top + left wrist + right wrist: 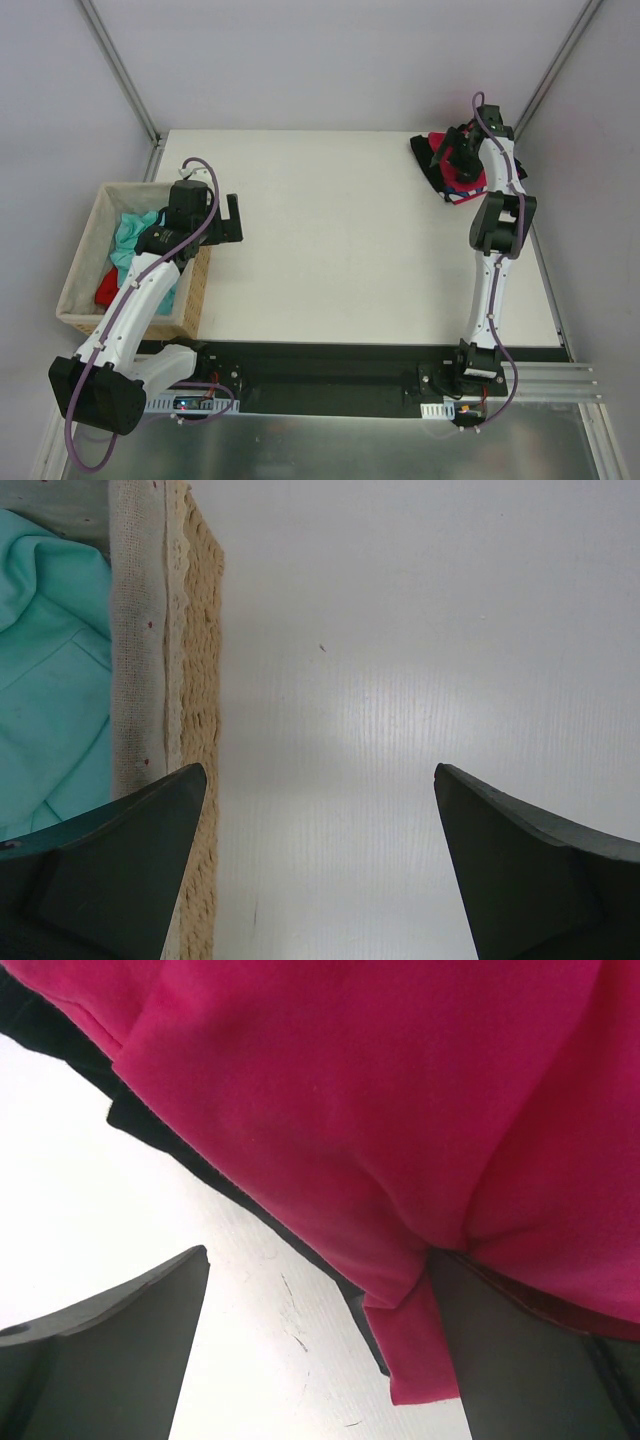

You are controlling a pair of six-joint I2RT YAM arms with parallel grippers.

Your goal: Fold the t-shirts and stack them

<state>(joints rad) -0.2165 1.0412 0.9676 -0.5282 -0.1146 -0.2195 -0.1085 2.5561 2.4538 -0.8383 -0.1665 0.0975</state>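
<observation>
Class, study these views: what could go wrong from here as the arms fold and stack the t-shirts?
1. The magenta-pink cloth shirt drapes against one finger of the open right gripper; pulling back might drag it off the black shirt beneath.
2. The open left gripper hangs beside the tan wicker basket; reaching for the teal-green shirt could clip its wall.

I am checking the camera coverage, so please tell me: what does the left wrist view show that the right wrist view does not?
Only the left wrist view: a teal-green shirt inside the basket, whose cloth-lined wicker wall runs beside the left tool. Only the right wrist view: a magenta-pink shirt lying over a black shirt, with its edge draped against the right tool. Both: the white table, and a tool with its jaws wide open, closed on nothing.
</observation>
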